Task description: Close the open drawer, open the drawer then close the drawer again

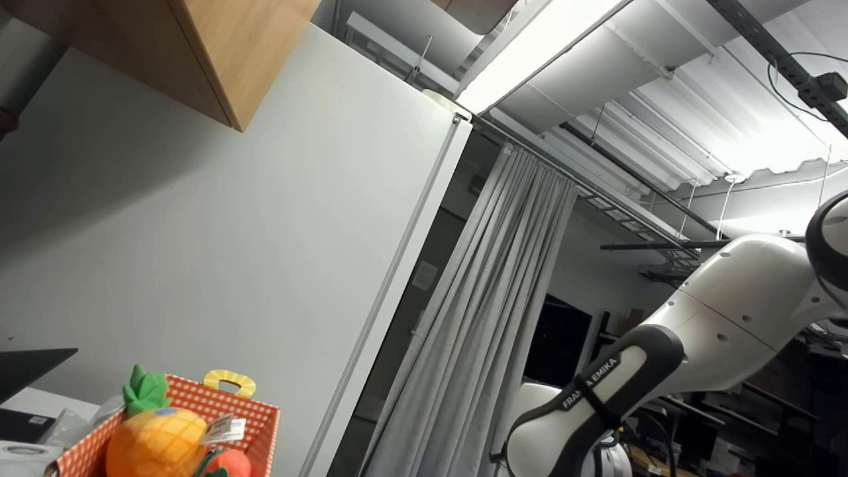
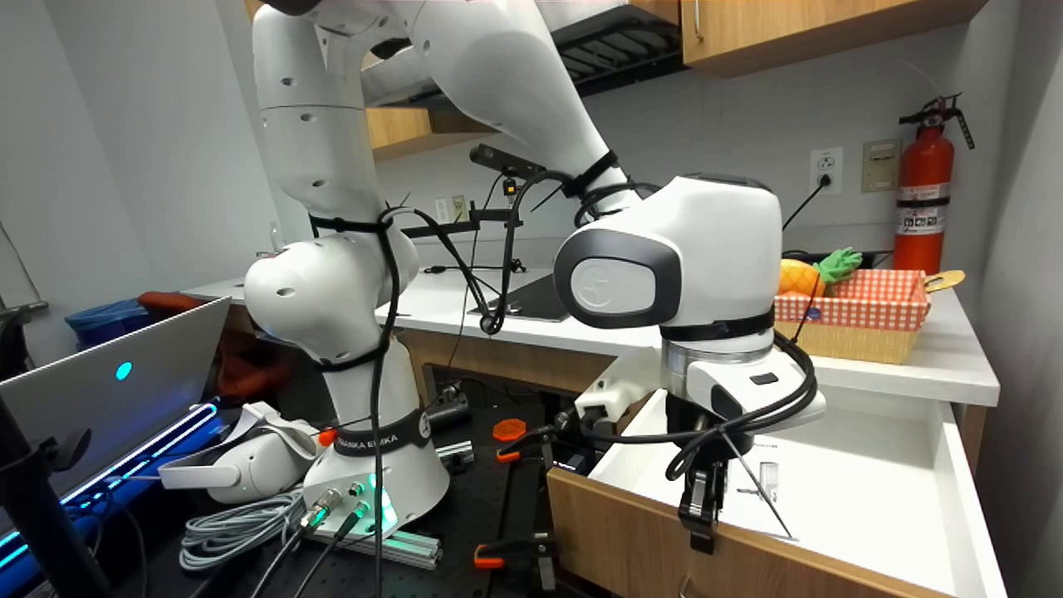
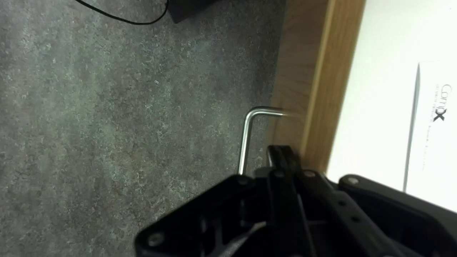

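Observation:
The drawer (image 2: 614, 527) is pulled open below the counter in an exterior view. Its wooden front and white inside also show in the wrist view (image 3: 337, 82). Its metal bar handle (image 3: 246, 139) is on the front face, with its lower end hidden behind the gripper; a bit of it shows in an exterior view (image 2: 683, 586). My gripper (image 3: 282, 151) points down at the drawer front, fingers together, with nothing seen between them. In an exterior view the gripper (image 2: 702, 536) overlaps the front panel's top edge. Whether the fingertips touch the front or handle cannot be told.
A white sheet of paper marked CompX (image 3: 426, 125) lies inside the drawer. The white counter (image 2: 938, 382) overhangs the drawer and holds a checked-cloth basket (image 2: 847, 342) of toys. Orange-tipped clamps (image 2: 515, 551) sit beside the drawer's left end. A wall (image 2: 1026, 332) stands close at the right.

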Tool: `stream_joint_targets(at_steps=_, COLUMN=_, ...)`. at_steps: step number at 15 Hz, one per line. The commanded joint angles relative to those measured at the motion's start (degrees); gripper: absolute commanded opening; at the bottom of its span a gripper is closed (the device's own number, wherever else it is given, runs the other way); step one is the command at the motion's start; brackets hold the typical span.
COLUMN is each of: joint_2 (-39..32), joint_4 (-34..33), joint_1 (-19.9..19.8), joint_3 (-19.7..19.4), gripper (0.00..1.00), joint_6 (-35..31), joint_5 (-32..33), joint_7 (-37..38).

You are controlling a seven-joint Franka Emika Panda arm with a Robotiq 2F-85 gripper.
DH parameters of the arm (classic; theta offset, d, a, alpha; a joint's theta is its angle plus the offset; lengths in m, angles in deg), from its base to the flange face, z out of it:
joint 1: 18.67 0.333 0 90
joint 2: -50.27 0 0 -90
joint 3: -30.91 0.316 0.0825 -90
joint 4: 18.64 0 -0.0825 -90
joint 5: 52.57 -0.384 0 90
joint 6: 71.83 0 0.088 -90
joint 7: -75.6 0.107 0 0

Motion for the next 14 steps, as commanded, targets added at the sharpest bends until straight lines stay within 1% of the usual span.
stream_joint_targets(at_steps=1, joint_2=1.3, joint_4=2.0, joint_1=1.8, joint_3=1.2, gripper=0.0, joint_6=-2.2, joint_5=-0.4, joint_7=2.4)
stream_joint_targets(at_steps=4, joint_2=1.5, joint_4=2.4, joint_1=3.3, joint_3=3.0, gripper=0.0, joint_6=-3.1, joint_5=-1.9, joint_7=3.8)
stream_joint_targets(at_steps=6, joint_2=1.7, joint_4=2.3, joint_1=4.7, joint_3=4.8, gripper=0.0, joint_6=-3.1, joint_5=-4.3, joint_7=5.0)
stream_joint_targets(at_steps=10, joint_2=1.4, joint_4=1.0, joint_1=8.2, joint_3=9.7, gripper=0.0, joint_6=-3.6, joint_5=-12.2, joint_7=6.9)
stream_joint_targets(at_steps=14, joint_2=-0.7, joint_4=-1.4, joint_1=12.9, joint_3=15.4, gripper=0.0, joint_6=-6.3, joint_5=-20.2, joint_7=10.3)
